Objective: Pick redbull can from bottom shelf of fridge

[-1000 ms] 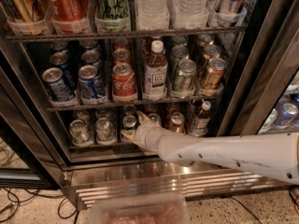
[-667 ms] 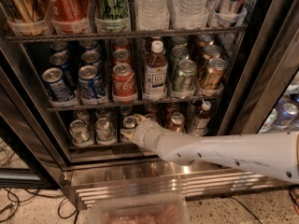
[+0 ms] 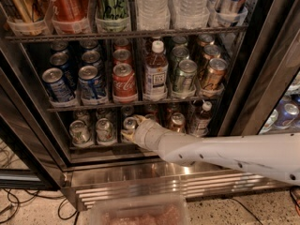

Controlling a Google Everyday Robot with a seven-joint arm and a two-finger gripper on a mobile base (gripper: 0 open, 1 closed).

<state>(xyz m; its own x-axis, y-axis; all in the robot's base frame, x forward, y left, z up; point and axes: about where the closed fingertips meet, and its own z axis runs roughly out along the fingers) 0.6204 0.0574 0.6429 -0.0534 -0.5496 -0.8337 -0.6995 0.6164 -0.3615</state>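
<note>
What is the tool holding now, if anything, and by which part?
It cannot be told. The tool is at the front of the bottom shelf, against a small silver-topped can, but whether it grips the can is not visible.

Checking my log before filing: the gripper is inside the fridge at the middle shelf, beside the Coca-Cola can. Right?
Wrong shelf. The camera view shows the gripper inside the fridge at the bottom shelf, at a small silver-topped can, one rack below the Coca-Cola can.
</note>
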